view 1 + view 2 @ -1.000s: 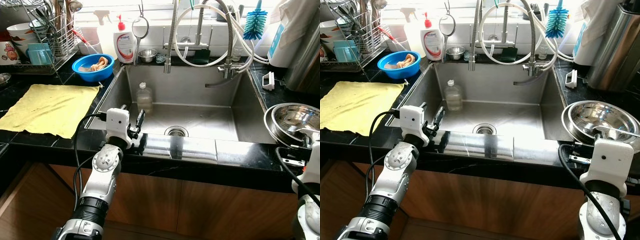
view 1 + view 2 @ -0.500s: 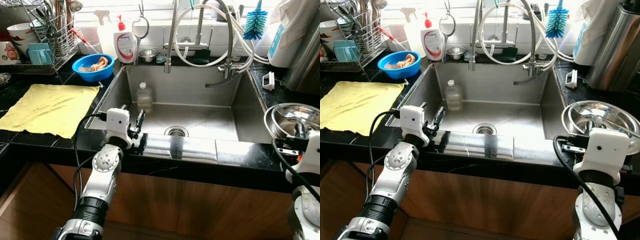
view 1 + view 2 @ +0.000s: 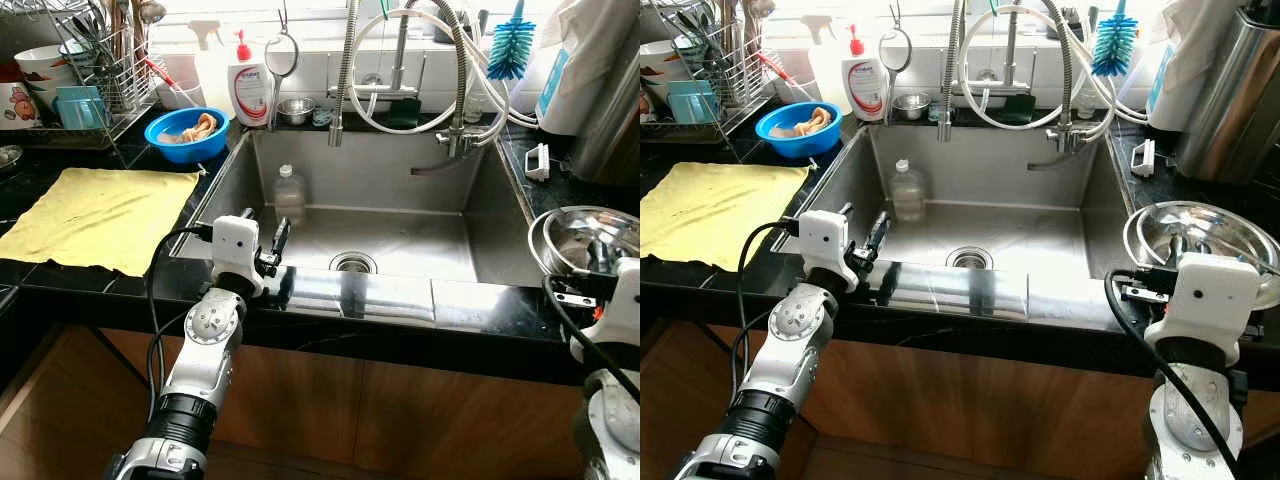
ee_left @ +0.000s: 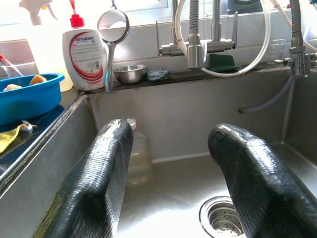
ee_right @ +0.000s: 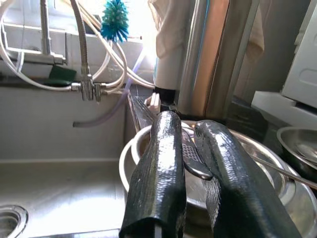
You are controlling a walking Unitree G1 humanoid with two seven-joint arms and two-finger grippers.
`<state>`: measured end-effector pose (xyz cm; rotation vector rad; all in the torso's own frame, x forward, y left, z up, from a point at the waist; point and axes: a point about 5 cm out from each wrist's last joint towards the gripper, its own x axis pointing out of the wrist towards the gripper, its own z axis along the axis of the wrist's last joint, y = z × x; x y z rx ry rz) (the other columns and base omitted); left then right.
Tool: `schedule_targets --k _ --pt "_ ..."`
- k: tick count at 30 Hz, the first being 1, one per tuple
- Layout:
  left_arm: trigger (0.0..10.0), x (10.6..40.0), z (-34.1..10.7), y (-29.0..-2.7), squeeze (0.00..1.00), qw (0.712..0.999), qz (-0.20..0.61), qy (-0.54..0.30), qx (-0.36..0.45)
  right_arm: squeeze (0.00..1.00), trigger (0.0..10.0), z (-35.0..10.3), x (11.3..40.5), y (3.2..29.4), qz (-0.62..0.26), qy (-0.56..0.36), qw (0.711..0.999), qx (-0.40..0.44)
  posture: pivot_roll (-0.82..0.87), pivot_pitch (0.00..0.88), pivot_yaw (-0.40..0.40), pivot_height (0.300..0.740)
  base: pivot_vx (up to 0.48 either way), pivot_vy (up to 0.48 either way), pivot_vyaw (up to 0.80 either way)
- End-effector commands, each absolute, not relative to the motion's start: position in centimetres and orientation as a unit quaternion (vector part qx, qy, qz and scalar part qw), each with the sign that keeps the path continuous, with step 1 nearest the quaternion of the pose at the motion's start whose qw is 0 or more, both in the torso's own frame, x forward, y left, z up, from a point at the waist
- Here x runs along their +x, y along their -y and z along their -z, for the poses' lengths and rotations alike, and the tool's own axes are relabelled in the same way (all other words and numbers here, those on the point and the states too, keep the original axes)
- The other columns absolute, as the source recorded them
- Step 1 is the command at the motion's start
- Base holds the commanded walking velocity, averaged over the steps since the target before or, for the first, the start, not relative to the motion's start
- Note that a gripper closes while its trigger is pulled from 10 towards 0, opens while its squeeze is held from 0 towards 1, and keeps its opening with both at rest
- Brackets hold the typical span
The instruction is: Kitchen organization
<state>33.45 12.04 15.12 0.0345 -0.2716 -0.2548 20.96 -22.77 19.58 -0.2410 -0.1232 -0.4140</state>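
Note:
Stacked steel bowls (image 3: 1230, 225) sit on the black counter to the right of the sink (image 3: 400, 240). My right gripper (image 5: 188, 121) reaches over their near rim, shut on a thin metal utensil (image 5: 195, 166) that lies in the top bowl. A clear plastic bottle (image 3: 289, 195) stands upright in the sink's back left corner. Over the sink's front left edge my left gripper (image 4: 171, 134) is open with nothing between its fingers, pointing toward the bottle.
A yellow cloth (image 3: 95, 215) is spread on the left counter. Behind it are a blue bowl (image 3: 185, 135) and a dish rack (image 3: 90, 90). A soap bottle (image 3: 250, 90), faucet hoses (image 3: 440, 70) and a blue brush (image 3: 510, 45) line the back ledge.
My right arm has come up and forward to the steel bowls' near rim, its fingers now inside the top bowl. The left arm has stayed put.

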Motion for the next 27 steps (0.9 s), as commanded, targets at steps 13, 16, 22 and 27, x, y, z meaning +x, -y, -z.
schedule_targets --k 13,16,22,27 --pt "10.0 33.6 -15.0 -12.3 0.00 0.983 0.123 0.132 0.027 0.00 10.0 -20.0 21.2 22.6 0.201 0.074 0.970 -0.117 -0.09 0.000 0.045 0.740 0.000 0.000 0.00" --pt "10.0 33.6 -15.0 -12.4 0.00 0.983 0.122 0.132 0.028 0.00 10.0 -20.0 21.3 22.5 0.196 0.075 0.971 -0.115 -0.09 0.000 0.044 0.740 0.000 0.000 0.00" --pt "10.0 33.6 -15.0 -12.5 0.00 0.984 0.119 0.132 0.029 0.00 10.0 -20.2 21.7 20.9 0.141 0.091 0.981 -0.102 -0.09 0.000 0.043 0.740 0.000 0.000 0.00" --pt "10.0 33.6 -15.0 -12.5 0.00 0.984 0.118 0.133 0.029 0.00 10.0 -20.1 22.0 20.1 0.117 0.092 0.984 -0.096 -0.09 0.000 0.040 0.740 0.000 0.000 0.00"
